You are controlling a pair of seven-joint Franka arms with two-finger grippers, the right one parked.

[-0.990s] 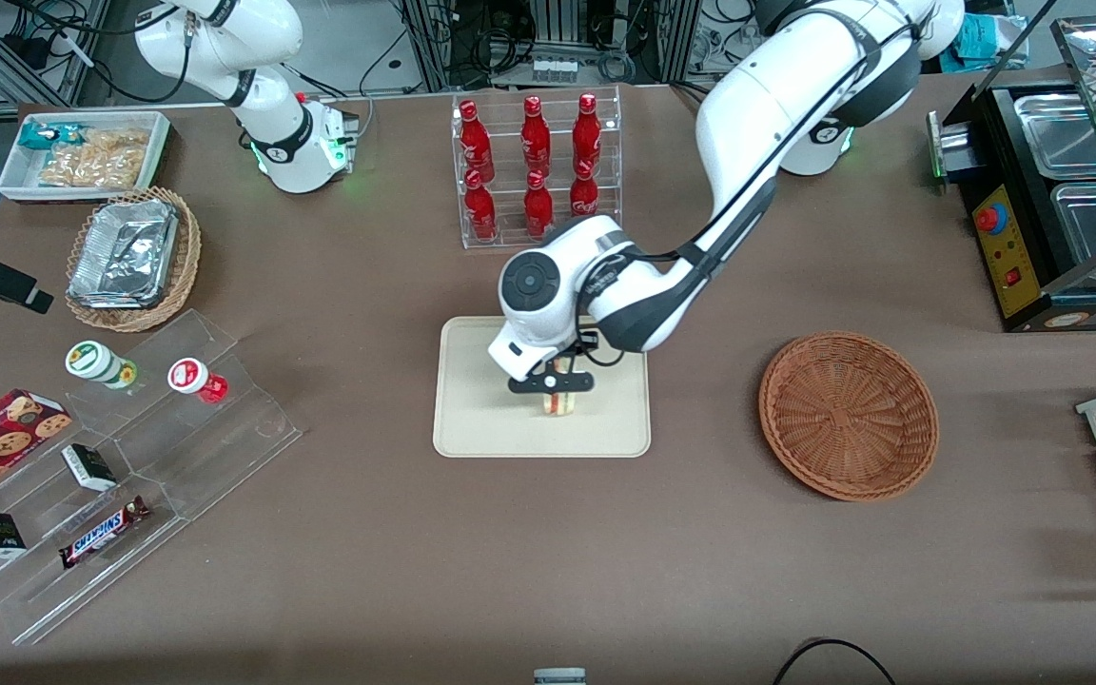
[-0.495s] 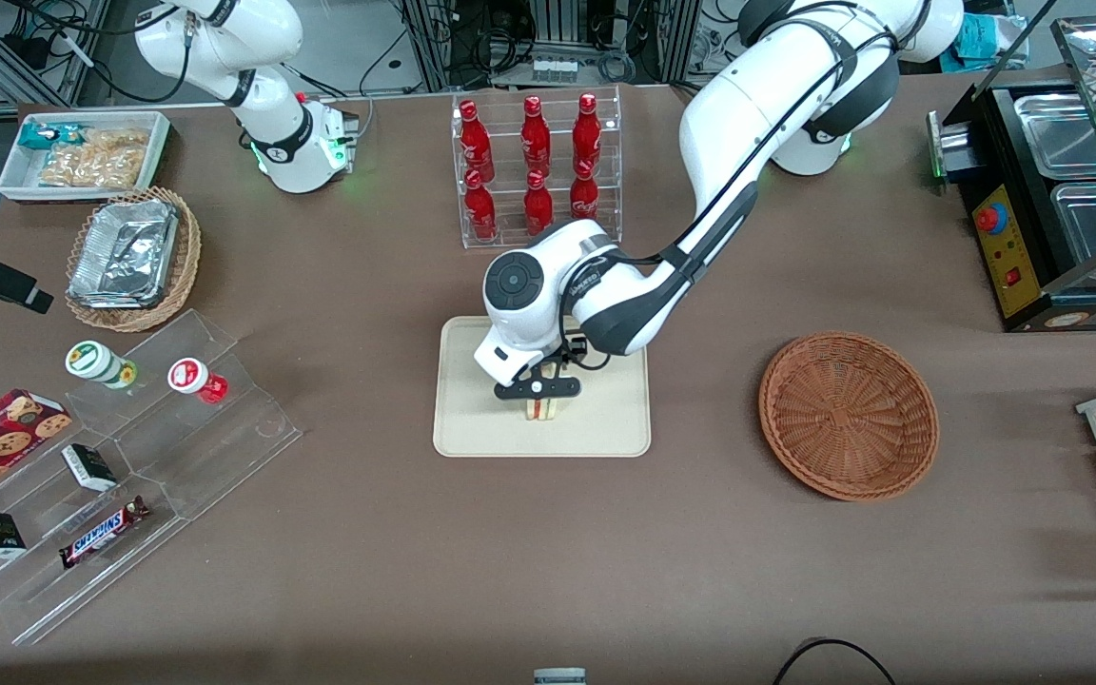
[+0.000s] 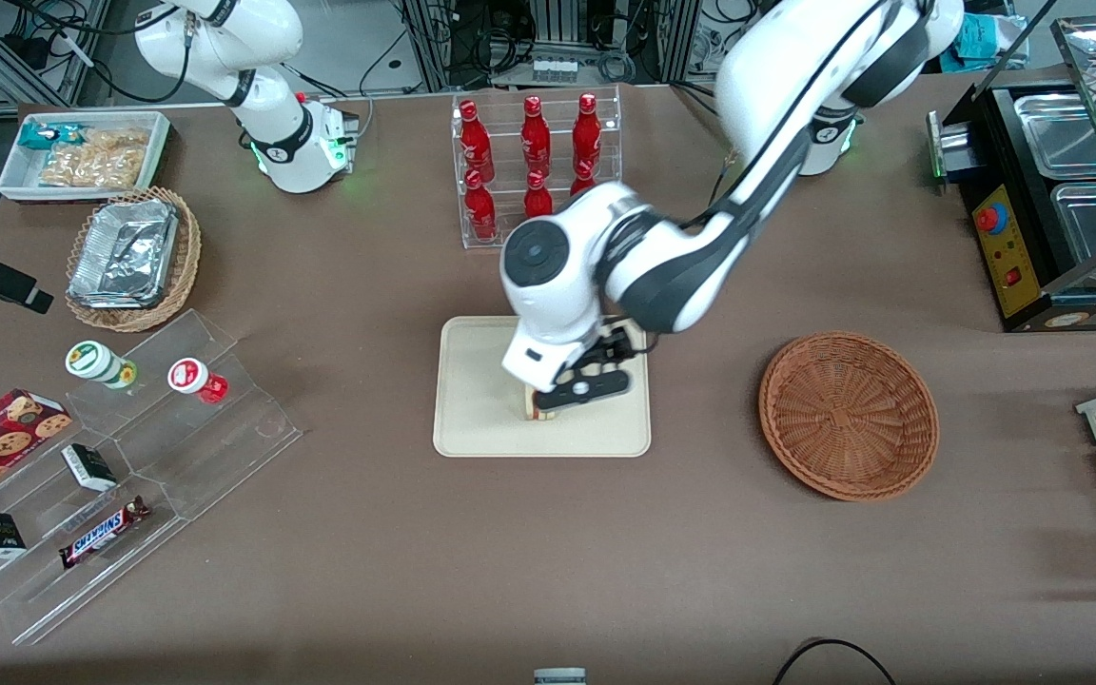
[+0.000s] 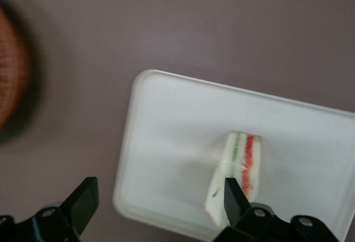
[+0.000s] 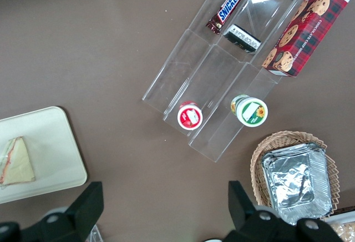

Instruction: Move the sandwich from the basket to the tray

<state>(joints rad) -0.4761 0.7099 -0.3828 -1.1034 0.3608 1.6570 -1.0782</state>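
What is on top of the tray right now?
The sandwich lies on the tray, let go. The open gripper hovers above it. In the front view, the arm hides most of the sandwich and part of the tray.

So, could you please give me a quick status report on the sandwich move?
Gripper open, above the cream-beige rectangular tray. Clear-wrapped triangular sandwich released, lying on tray. Reddish-brown wicker basket empty.
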